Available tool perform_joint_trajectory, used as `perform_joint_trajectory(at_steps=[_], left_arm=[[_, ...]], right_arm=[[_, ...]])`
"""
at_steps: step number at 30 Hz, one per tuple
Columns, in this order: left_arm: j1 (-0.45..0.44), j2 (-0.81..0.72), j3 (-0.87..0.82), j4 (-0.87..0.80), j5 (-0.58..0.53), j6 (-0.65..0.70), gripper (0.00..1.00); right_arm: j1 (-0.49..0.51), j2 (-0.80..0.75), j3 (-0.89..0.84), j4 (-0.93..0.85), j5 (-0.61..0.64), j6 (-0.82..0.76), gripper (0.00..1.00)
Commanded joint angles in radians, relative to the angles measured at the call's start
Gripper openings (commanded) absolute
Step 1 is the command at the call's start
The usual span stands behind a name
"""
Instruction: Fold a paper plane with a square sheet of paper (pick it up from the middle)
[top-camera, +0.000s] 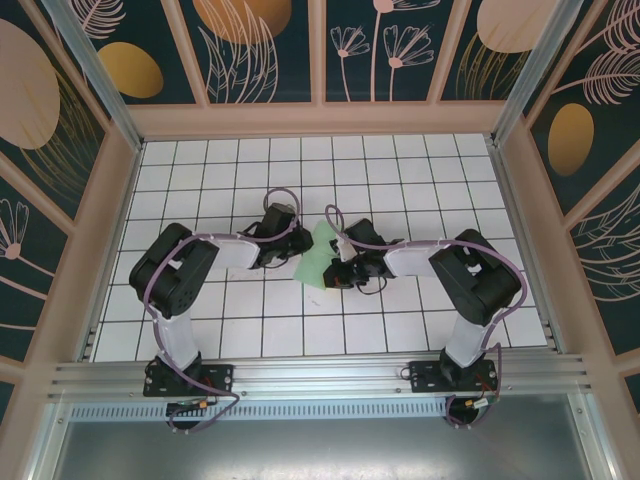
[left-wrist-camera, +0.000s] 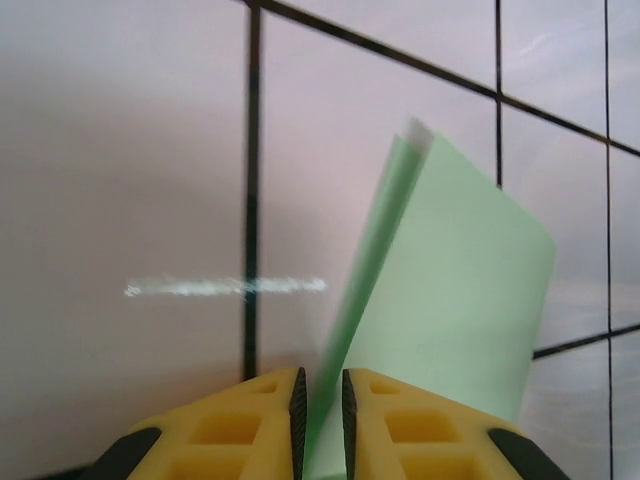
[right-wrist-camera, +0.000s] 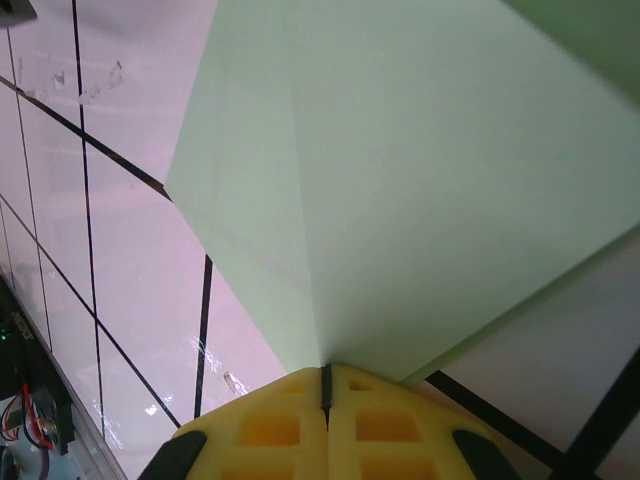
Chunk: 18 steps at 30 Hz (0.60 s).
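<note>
The square sheet of paper (top-camera: 316, 258) sits at the middle of the white-tiled table (top-camera: 400, 170), lifted off the tiles and pinched by the right gripper only.

Nearest, at 6 o'clock in the top view, the two arm bases (top-camera: 185, 378) are bolted to a metal rail (top-camera: 320, 372). From there each arm bends inward toward the centre.

The left gripper (top-camera: 292, 258) meets the sheet at its 9 o'clock edge. In the left wrist view its yellow fingers (left-wrist-camera: 250, 420) stand with a thin slot between them. The pale green paper (left-wrist-camera: 450, 290) passes down through that slot, but the left gripper (left-wrist-camera: 321, 385) is not yet clamped on it. The paper rises from the slot toward 1 o'clock as a doubled layer, its two edges just apart at the top.

The right gripper (top-camera: 338, 272) touches the sheet at about its 4 o'clock. In the right wrist view its fingers (right-wrist-camera: 270, 425) are pressed tight together. The right gripper (right-wrist-camera: 326, 375) nips the paper (right-wrist-camera: 400, 180) where a crease ends. That crease runs away toward 12 o'clock, and the sheet spreads wide from 11 to 2 o'clock above the tiles.

Beyond the paper, toward 12 o'clock, bare tiles run to dark wall panels (top-camera: 260, 40) painted with plants.
</note>
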Motion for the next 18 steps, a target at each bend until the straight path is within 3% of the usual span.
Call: perform_joint_trajectory(at_steps=[1,8,13,18], left_arm=[[0.022,-0.012,0.014,-0.032,-0.002,0.052,0.21],[0.021,-0.156,-0.007,0.07,0.113,-0.018,0.23],[0.01,-0.135,-0.036,0.157,0.271,-0.1,0.19],[-0.011,-0.075,-0.081,0.254,0.323,-0.178,0.16]], right_arm=[[-0.005,0.046,-0.021,-0.096,0.085,0.007,0.0],[-0.005,0.056,0.019,-0.11,0.08,-0.001,0.0],[-0.005,0.059,0.035,-0.116,0.085,-0.002,0.0],[-0.005,0.051,0.035,-0.109,0.082,0.001,0.0]])
